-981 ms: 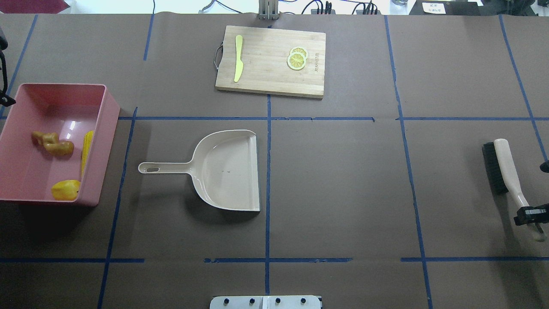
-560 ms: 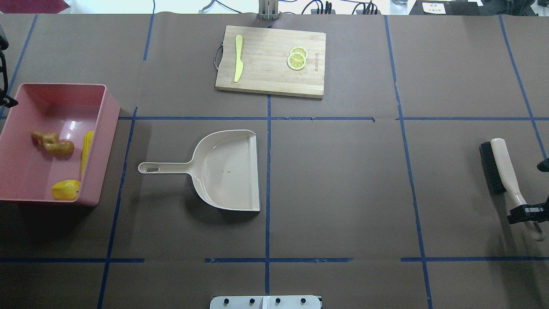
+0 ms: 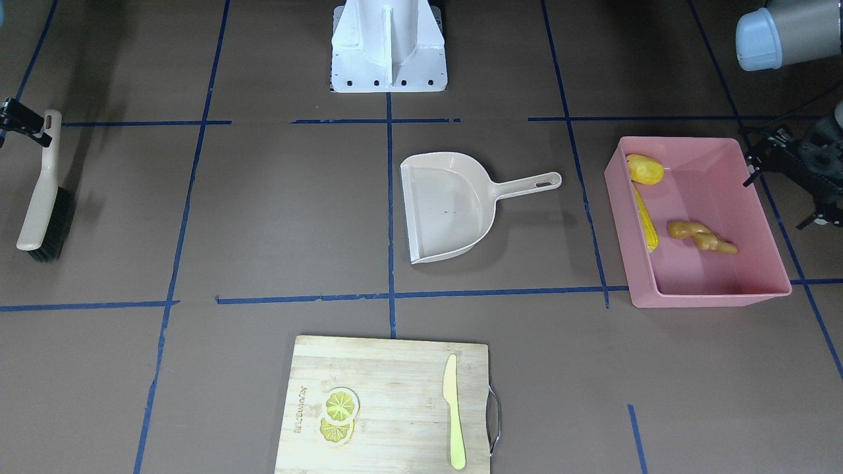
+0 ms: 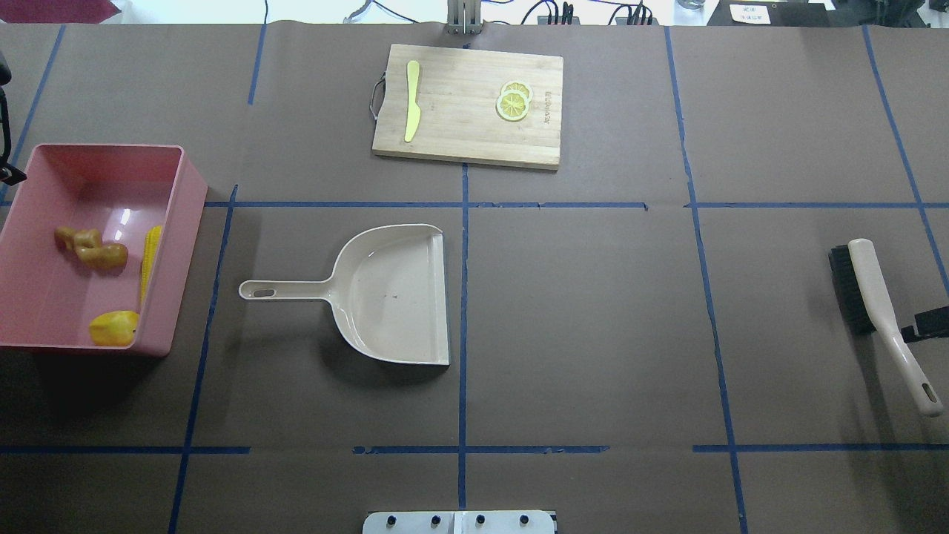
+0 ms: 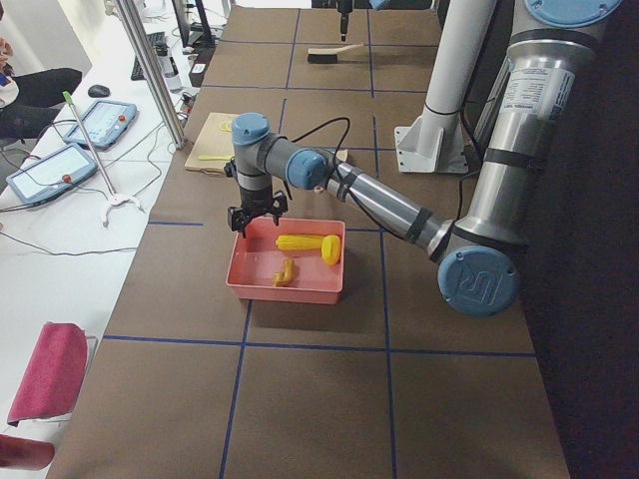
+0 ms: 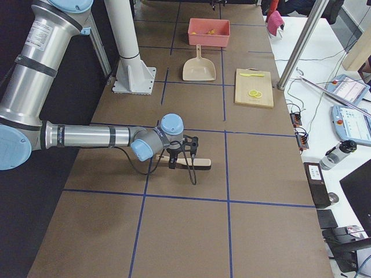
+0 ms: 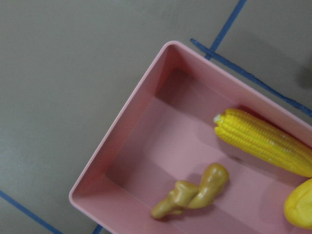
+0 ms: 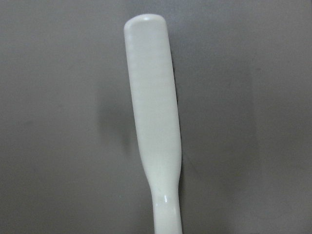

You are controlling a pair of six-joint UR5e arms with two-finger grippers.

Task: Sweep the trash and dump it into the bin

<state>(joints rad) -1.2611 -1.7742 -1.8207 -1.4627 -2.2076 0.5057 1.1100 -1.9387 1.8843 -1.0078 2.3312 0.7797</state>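
Observation:
The pink bin (image 4: 194, 222) stands at the table's left end and holds the corn cob (image 4: 150, 252), the potato lump (image 4: 113, 328) and the ginger root (image 4: 93, 248). The left wrist view looks down on the corn (image 7: 265, 141) and ginger (image 7: 195, 192). My left gripper (image 3: 780, 181) hovers open and empty at the bin's outer side. My right gripper (image 4: 930, 324) is open at the right edge, raised beside the handle of the brush (image 4: 875, 297). The brush lies free on the table, and its handle (image 8: 153, 112) fills the right wrist view.
A beige dustpan (image 4: 393, 297) lies empty mid-table, its handle pointing toward the bin. A wooden cutting board (image 4: 460, 111) at the far side carries a yellow-green knife (image 4: 411, 100) and lemon slices (image 4: 513, 102). The robot's base (image 3: 388, 46) is at the near edge.
My right gripper held the brush handle, has let it go and has pulled away toward the right edge. The brush now lies free. The left side is unchanged.

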